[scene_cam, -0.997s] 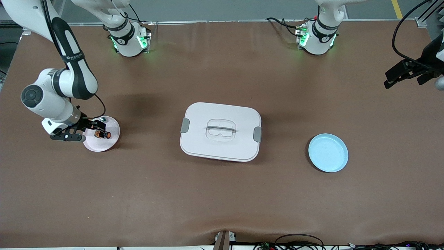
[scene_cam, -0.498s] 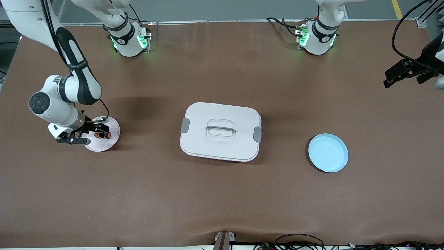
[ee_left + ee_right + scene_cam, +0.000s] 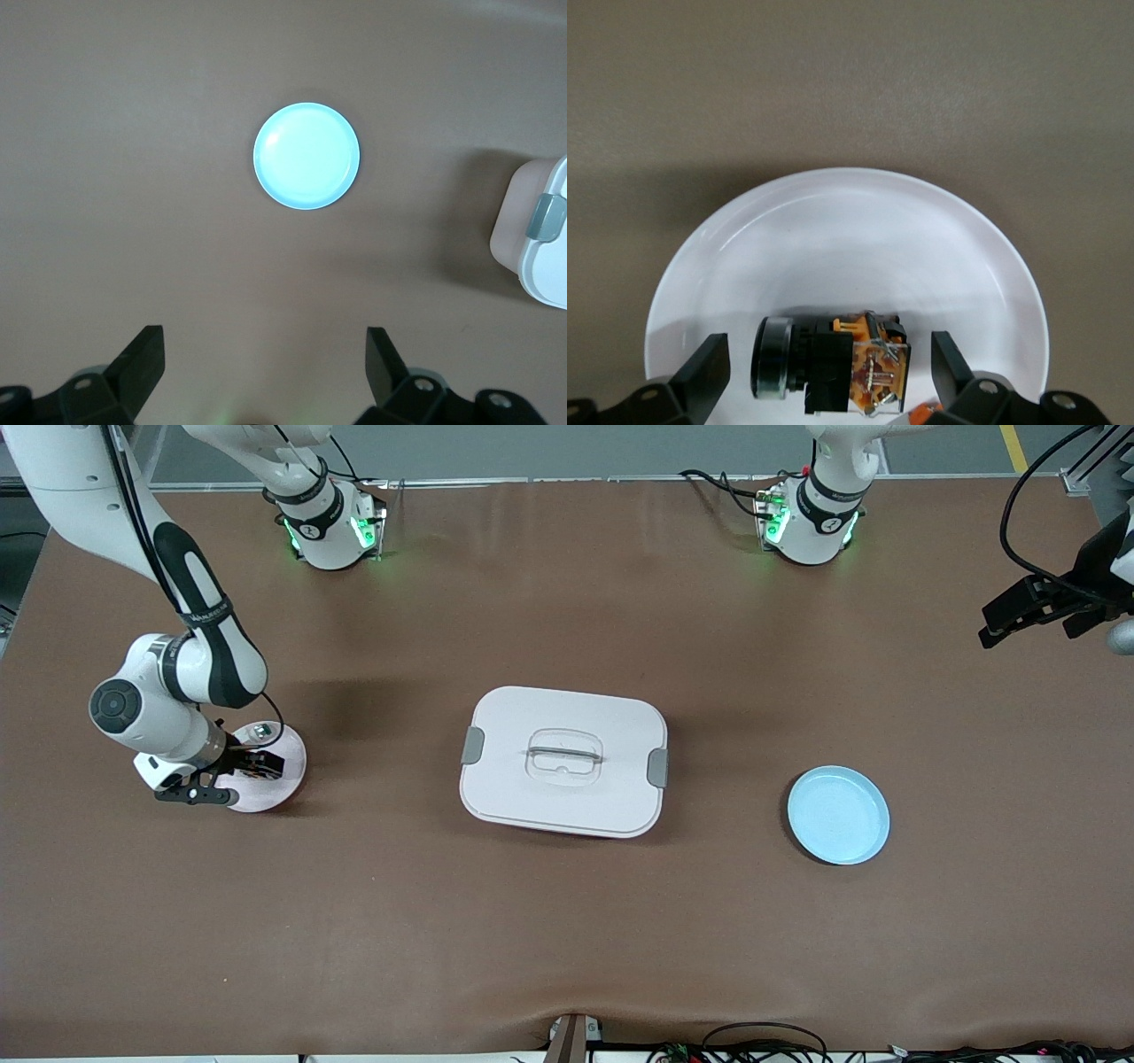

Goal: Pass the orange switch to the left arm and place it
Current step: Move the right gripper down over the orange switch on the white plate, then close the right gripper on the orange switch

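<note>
The orange switch (image 3: 828, 363) lies on its side in a pale pink plate (image 3: 282, 781) at the right arm's end of the table. It has a black body, a silver ring at one end and orange marks at the other. My right gripper (image 3: 259, 763) is low over the plate and covers the switch in the front view. In the right wrist view this gripper (image 3: 831, 350) is open, with one finger off each end of the switch. The white box (image 3: 602, 797) stands mid-table. My left gripper (image 3: 997, 624) waits, open and empty, high over the left arm's end; it also shows in the left wrist view (image 3: 264, 345).
A small silvery part (image 3: 261, 732) lies in the same pink plate (image 3: 850, 239), farther from the front camera than the switch. A light blue plate (image 3: 838, 815) sits toward the left arm's end; the left wrist view shows it (image 3: 306, 155) and a box corner (image 3: 540, 239).
My right gripper has dropped lower over the pink plate and slid over the switch, whose orange end no longer shows in the front view. The left arm has not moved.
</note>
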{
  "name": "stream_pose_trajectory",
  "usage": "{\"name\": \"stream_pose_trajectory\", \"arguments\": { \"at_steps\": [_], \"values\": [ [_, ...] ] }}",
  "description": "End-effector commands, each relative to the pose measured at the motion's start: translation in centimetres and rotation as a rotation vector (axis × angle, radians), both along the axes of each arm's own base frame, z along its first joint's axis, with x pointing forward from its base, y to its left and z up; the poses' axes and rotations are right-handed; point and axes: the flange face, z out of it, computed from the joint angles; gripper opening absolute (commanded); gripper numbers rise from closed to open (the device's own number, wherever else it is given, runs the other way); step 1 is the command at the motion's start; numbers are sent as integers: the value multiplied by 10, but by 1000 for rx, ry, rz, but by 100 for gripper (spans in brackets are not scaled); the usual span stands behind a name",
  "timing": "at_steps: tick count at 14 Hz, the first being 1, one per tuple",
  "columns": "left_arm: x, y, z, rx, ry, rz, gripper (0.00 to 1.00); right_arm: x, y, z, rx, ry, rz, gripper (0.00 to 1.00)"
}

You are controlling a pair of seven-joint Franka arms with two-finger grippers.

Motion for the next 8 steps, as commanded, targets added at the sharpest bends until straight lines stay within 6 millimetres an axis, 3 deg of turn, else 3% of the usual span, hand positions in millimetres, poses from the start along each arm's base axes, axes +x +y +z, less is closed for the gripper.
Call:
{"name": "stream_pose_trajectory", "arguments": {
  "at_steps": [1, 8],
  "values": [
    [1, 1, 5, 15, 0, -1, 100, 1, -4, -6, -2, 4, -2, 100],
    [1, 1, 4, 17, 3, -2, 100, -6, -4, -16, 6, 27, -21, 100]
  ]
}}
